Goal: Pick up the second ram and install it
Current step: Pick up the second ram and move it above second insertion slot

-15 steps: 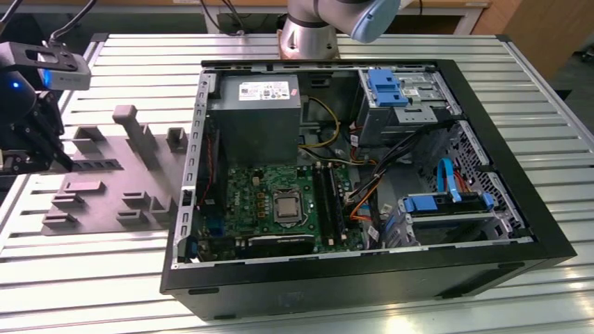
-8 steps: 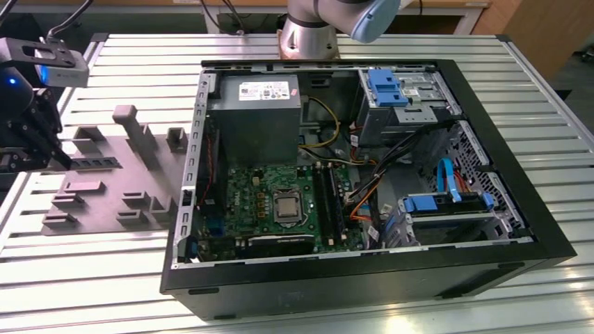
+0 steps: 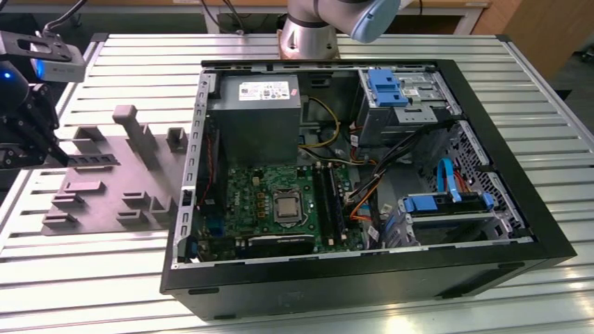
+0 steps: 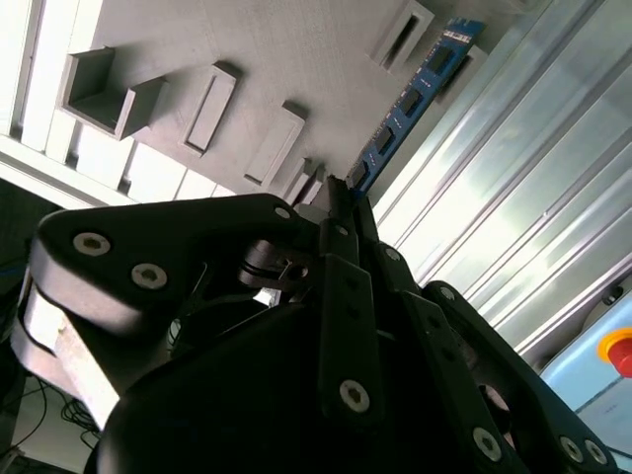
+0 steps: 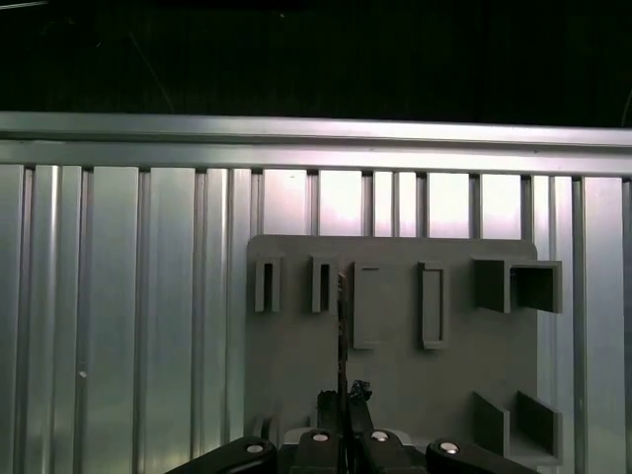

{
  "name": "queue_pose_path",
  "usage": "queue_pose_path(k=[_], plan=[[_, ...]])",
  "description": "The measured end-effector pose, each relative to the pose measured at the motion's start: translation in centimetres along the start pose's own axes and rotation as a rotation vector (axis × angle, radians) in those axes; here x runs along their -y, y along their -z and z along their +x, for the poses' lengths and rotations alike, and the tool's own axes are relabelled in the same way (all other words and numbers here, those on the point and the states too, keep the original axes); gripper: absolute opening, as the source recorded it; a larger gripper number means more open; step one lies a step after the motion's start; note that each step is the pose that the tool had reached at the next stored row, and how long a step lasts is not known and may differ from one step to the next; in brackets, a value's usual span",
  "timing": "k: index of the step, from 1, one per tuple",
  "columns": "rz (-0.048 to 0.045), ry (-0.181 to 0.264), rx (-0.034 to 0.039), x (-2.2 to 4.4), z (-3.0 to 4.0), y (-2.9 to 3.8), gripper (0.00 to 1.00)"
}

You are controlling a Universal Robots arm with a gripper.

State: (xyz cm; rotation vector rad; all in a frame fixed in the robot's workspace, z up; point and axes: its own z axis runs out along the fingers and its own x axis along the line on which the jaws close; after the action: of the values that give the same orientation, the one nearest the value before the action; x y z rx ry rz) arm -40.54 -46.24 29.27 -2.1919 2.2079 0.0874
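1. The fingers (image 4: 338, 252) are narrow, closed on the near end of the second ram (image 4: 415, 94); the stick projects straight ahead of them, over the grey holder plate (image 5: 296, 365).
2. Judged progress: grasp made; lift-off also made.
3. Installation is not yet done; the motherboard slots (image 3: 325, 202) lie well apart from the fingers.

A robotics lab or workshop — a slatted aluminium tabletop (image 3: 139, 62) carries an opened desktop computer case (image 3: 371, 285), its motherboard (image 3: 269, 202) exposed, beside a grey fixture plate (image 3: 102, 202). A robot arm's base (image 3: 311, 35) stands behind — a red button (image 4: 617, 348) sits nearby.
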Motion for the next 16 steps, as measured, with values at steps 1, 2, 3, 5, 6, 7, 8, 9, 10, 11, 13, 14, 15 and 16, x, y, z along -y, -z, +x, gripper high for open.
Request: queue_pose_path(k=[1,2,3,5,6,7,8,9,10,11,13,14,15,16], plan=[[0.0,0.0,0.0,0.0,-0.01,0.11,0.14],[0.0,0.0,0.0,-0.01,-0.01,0.21,0.14],[0.0,0.0,0.0,0.0,-0.02,0.31,0.14],[0.0001,0.0,0.0001,-0.01,-0.03,0.47,0.14],[0.0003,0.0,0.0002,-0.01,-0.03,0.47,0.14],[0.0003,0.0,0.0002,-0.01,-0.03,0.47,0.14],[0.0002,0.0,0.0002,-0.01,-0.03,0.48,0.14],[0.0,0.0,0.0,-0.01,-0.03,0.52,0.14],[0.0001,0.0,0.0,-0.01,-0.03,0.55,0.14],[0.0,0.0,0.0,-0.01,-0.03,0.55,0.14],[0.0001,0.0,0.0,-0.01,-0.03,0.56,0.14],[0.0,0.0,0.0,-0.01,-0.03,0.56,0.14],[0.0,0.0,0.0001,-0.01,-0.04,0.56,0.14],[0.0,0.0,0.0,-0.01,-0.03,0.57,0.14]])
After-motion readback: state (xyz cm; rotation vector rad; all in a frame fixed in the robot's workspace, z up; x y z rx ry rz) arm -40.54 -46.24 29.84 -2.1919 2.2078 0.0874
